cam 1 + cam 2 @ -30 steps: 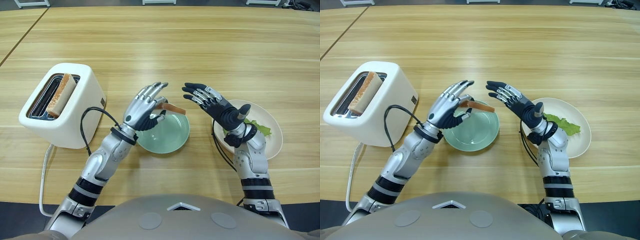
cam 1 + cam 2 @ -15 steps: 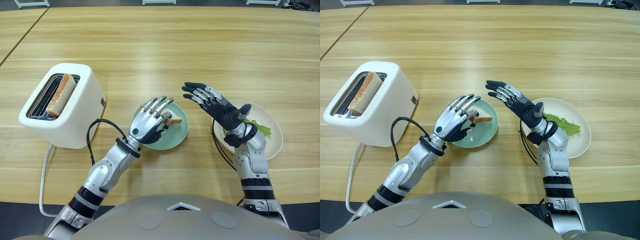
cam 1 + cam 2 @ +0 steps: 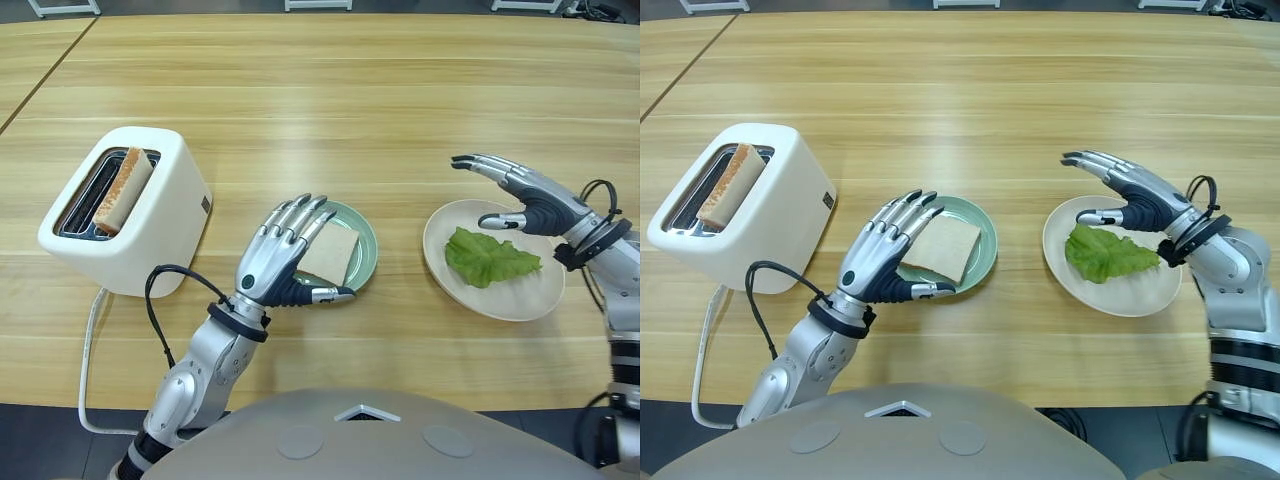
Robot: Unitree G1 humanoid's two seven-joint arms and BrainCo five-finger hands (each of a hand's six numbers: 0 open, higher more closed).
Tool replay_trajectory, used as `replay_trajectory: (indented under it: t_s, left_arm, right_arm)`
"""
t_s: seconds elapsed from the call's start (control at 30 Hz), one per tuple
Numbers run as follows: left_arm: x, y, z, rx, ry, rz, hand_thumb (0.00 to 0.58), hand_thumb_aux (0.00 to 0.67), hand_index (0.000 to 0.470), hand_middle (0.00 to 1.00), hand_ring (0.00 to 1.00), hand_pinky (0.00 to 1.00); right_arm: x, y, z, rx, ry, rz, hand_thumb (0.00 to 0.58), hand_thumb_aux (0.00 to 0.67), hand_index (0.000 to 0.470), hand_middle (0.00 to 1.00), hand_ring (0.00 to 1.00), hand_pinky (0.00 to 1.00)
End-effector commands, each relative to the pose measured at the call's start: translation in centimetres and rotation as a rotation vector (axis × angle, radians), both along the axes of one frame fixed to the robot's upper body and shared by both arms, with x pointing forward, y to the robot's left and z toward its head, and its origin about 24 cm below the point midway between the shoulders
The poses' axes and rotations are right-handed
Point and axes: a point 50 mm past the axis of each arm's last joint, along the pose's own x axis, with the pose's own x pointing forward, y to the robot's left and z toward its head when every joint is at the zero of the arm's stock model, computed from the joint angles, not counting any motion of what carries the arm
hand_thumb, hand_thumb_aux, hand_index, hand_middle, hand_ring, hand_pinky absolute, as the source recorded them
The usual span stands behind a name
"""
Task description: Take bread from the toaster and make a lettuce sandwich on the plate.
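Observation:
A slice of bread (image 3: 332,254) lies flat on the green plate (image 3: 364,243) in the middle. My left hand (image 3: 280,258) hovers at the plate's near left edge, fingers spread, holding nothing. A second slice of bread (image 3: 122,188) stands in a slot of the white toaster (image 3: 150,240) at the left. A lettuce leaf (image 3: 490,258) lies on the cream plate (image 3: 520,300) at the right. Above that plate's far side, my right hand (image 3: 525,193) is open, palm down, well clear of the leaf.
The toaster's white cable runs along the table's near left edge. The wide wooden table (image 3: 330,90) stretches away behind the plates.
My left hand let go of the bread, which now lies flat on the green plate, and drew back toward me. My right hand swung right.

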Motion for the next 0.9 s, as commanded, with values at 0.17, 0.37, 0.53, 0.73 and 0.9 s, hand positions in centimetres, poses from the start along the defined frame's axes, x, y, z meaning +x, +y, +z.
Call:
replay_trajectory:
  t_s: [0.17, 0.37, 0.53, 0.73, 0.9]
  left_arm:
    - [-1.2, 1.5, 0.6, -0.356, 0.19, 0.075, 0.124, 0.076, 0.053, 0.0, 0.0, 0.0]
    - [-1.7, 1.5, 0.6, -0.362, 0.216, 0.071, 0.0, 0.0, 0.0, 0.0, 0.0, 0.0]
    - [-1.8, 1.8, 0.8, -0.398, 0.221, 0.088, 0.0, 0.0, 0.0, 0.0, 0.0, 0.0]
    - [-1.6, 2.3, 1.2, -0.47, 0.23, 0.099, 0.0, 0.0, 0.0, 0.0, 0.0, 0.0]
    - [-1.5, 2.5, 1.3, -0.479, 0.227, 0.103, 0.0, 0.0, 0.0, 0.0, 0.0, 0.0]
  right_arm:
    - [0.3, -5.9, -3.7, -0.724, 0.021, -0.025, 0.0, 0.0, 0.0, 0.0, 0.0, 0.0]
    - [0.3, -7.1, -5.7, -0.839, 0.053, 0.041, 0.0, 0.0, 0.0, 0.0, 0.0, 0.0]
    - [0.5, -6.5, -6.6, -0.81, 0.067, 0.082, 0.567, 0.57, 0.4, 0.0, 0.0, 0.0]
    - [0.5, -6.2, -6.8, -0.769, 0.051, 0.09, 0.58, 0.67, 0.47, 0.0, 0.0, 0.0]
    - [0.9, -5.3, -6.0, -0.688, -0.011, 0.092, 0.58, 0.67, 0.47, 0.0, 0.0, 0.0]
